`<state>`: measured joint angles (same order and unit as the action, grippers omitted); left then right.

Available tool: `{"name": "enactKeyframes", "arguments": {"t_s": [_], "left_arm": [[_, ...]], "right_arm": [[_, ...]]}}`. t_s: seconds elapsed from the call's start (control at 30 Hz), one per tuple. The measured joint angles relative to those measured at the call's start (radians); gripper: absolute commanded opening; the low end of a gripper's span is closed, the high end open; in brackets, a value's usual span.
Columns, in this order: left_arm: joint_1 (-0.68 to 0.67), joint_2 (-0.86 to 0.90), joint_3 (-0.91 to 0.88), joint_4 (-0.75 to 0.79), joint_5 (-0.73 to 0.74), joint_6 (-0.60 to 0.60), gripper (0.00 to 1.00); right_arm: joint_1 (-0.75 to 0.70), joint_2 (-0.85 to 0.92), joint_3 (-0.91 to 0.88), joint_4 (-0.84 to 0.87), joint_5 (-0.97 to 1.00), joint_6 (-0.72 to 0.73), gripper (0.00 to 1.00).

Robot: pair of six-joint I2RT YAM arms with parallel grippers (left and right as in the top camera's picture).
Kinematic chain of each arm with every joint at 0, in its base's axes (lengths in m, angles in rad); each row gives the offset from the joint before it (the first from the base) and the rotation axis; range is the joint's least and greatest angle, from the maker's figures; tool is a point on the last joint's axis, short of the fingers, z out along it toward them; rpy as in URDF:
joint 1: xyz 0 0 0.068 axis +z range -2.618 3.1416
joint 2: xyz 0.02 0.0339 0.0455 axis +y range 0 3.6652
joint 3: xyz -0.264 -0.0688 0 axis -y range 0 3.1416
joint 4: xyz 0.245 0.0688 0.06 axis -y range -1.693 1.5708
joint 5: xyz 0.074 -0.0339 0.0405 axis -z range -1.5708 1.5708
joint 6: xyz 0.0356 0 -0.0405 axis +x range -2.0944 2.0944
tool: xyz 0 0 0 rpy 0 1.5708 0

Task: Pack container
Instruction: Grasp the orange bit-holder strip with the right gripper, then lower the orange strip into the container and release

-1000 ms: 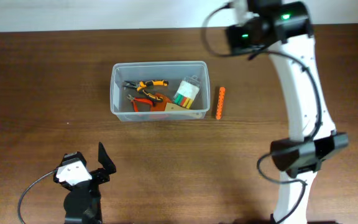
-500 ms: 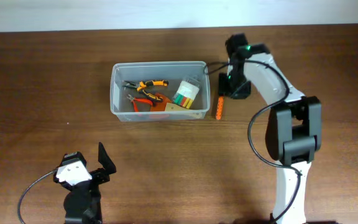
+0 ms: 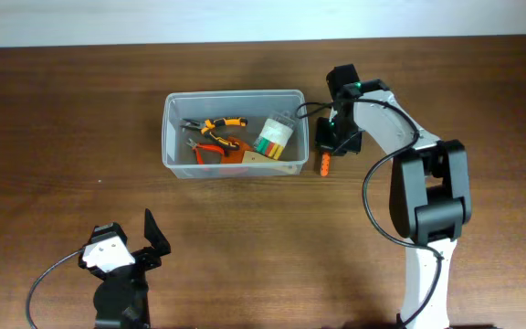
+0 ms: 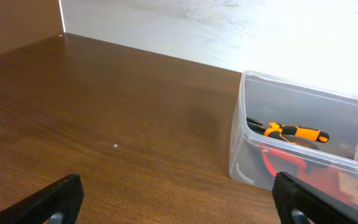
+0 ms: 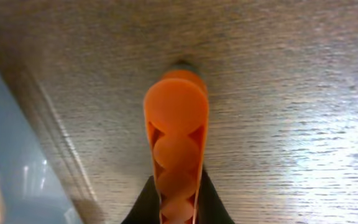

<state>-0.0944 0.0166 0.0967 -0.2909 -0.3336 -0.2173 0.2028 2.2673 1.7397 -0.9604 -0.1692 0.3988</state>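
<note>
The right end effector (image 5: 175, 202) is down on the bench (image 3: 62, 110), just right of the container (image 3: 236, 92). Its two dark fingers are pressed against either side of the orange tool (image 3: 322, 166), clamped on it. The tool lies flat on the wood, outside the container and close beside its right wall. The left end effector (image 4: 179, 202) sits well apart at the near left, its fingers wide apart and holding nothing.

The container is light, clear plastic, so a finger or the tool catching the rim on the way over would probably shove or tip it. It is also already crowded with the coloured-strip packet (image 3: 275, 137), the red pliers (image 3: 210, 146) and the orange-handled pliers (image 3: 215, 123). A long tool dropped in could therefore bridge across them or lean out over the edge.

The tool's ribbed, rounded body gives the fingers little flat surface to bite on. The arm hides where along its length the hold sits. If the hold is off-centre, the free end could droop, swing into the wall or slip out and roll.
</note>
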Motion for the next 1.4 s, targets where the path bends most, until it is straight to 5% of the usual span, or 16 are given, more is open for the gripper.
{"name": "enactKeyframes", "arguments": {"t_s": [0.33, 0.63, 0.97, 1.37, 1.4], "left_arm": [[0.0, 0.0, 0.0, 0.0, 0.0, 0.0, 0.99], [0.0, 0.0, 0.0, 0.0, 0.0, 0.0, 0.99], [0.0, 0.0, 0.0, 0.0, 0.0, 0.0, 0.99], [0.0, 0.0, 0.0, 0.0, 0.0, 0.0, 0.99], [0.0, 0.0, 0.0, 0.0, 0.0, 0.0, 0.99]], "right_arm": [[-0.006, -0.002, 0.191, -0.13, -0.002, -0.073, 0.04], [0.109, -0.109, 0.6, -0.256, -0.001, -0.424, 0.04], [0.448, -0.066, 0.497, -0.201, -0.021, -1.201, 0.04], [0.437, 0.046, 0.451, -0.081, -0.014, -1.364, 0.04], [0.433, 0.054, 0.451, -0.08, -0.014, -1.367, 0.13]]}}
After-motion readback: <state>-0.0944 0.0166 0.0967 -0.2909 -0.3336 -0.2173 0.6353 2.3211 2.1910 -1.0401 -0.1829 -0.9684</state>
